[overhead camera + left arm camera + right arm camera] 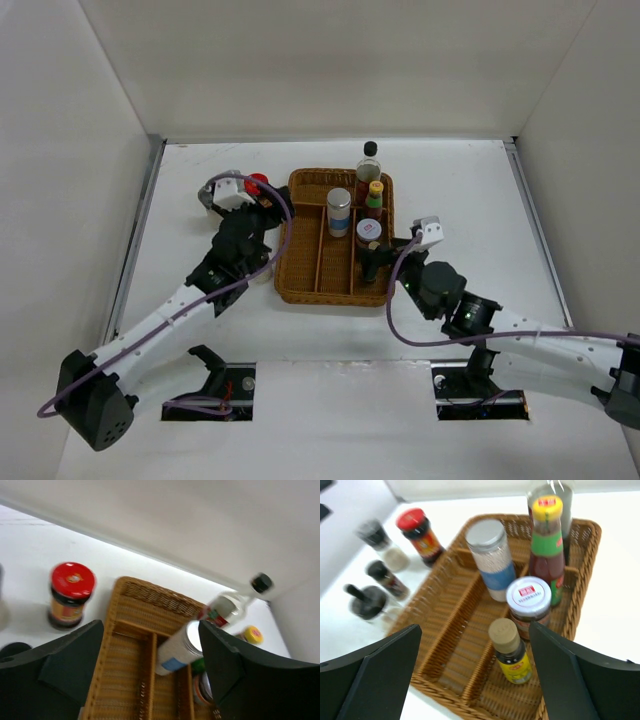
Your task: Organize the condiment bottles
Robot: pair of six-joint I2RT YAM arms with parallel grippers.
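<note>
We look down on a white table (480, 190) with two robot arms bolted at its near edge. Closest to us, the right gripper (474, 627) hangs over the near end of a brown wicker tray (285, 288). Its jaws are spread wide and hold nothing. Below it, a small tan-capped bottle (509, 650) with a yellow label stands upright in the tray's right compartment. In the wrist view it appears between the two fingers (375, 680), and it touches neither. Just beyond it in the same compartment stands a white-lidded jar (528, 600). Next comes a yellow-capped sauce bottle (547, 540) with a green label, and a black-capped clear bottle (369, 160) stands at the tray's far right corner. In the middle compartment, beside the jar and the sauce bottle, a silver-capped shaker (490, 560) with a blue label stands upright. On the left, the other arm reaches to the tray's far left corner. There the left gripper (151, 625) has its jaws apart with nothing between them. A red-lidded dark jar (257, 183) stands on the table just beside that gripper, outside the tray. Nearer us on the table, left of the tray, the right wrist view shows three dark-capped bottles (384, 575), too blurred for us to tell more.
</note>
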